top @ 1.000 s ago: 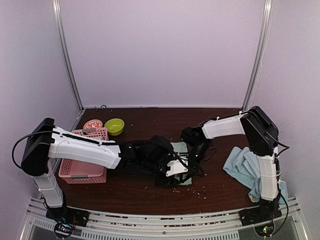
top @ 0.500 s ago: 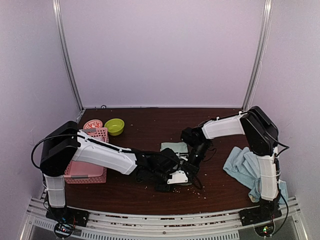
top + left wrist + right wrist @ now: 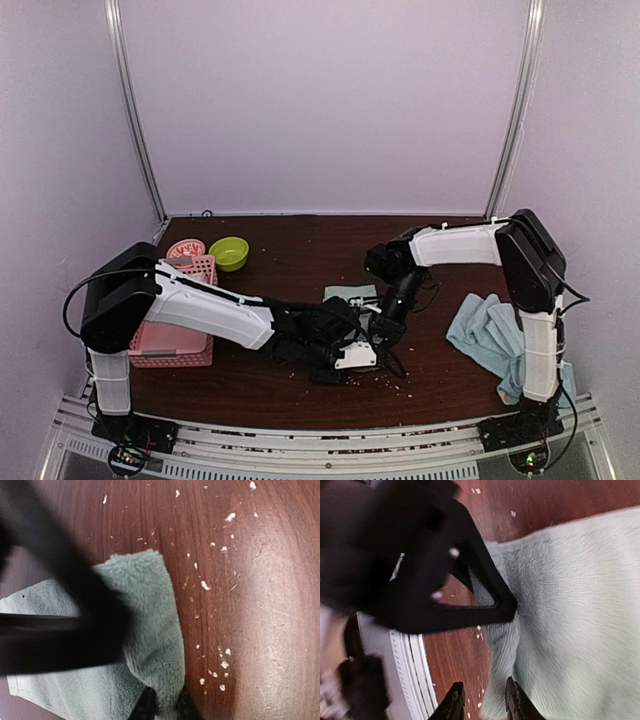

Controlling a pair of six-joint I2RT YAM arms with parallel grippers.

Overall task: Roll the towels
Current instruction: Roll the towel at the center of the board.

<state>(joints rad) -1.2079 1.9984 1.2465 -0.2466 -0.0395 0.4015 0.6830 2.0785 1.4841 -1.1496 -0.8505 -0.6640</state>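
lying near the middle of the surface, the mint green towel is partly flat and partly gathered into a raised fold that runs along its edge. a tiny dark mark sits on the flat part.

the left hand has its two fingertips drawn close together on the near end of that fold, with the soft cloth pinched between them.

the right hand sits just beside it at the same edge of the towel. its jaws stand a little apart. the cloth's edge lies in the gap and touches one finger, and a strip of bare wood shows between the cloth and the other finger, so nothing is clamped there.

from above, the two arms meet over the towel, the left one stretched low across the surface and the right one bent down from the far right.

the light blue towels lie heaped at the right side, well apart from the green one. a pink basket stands at the left, with a green bowl just behind it. pale crumbs are scattered over the wood near the towel.
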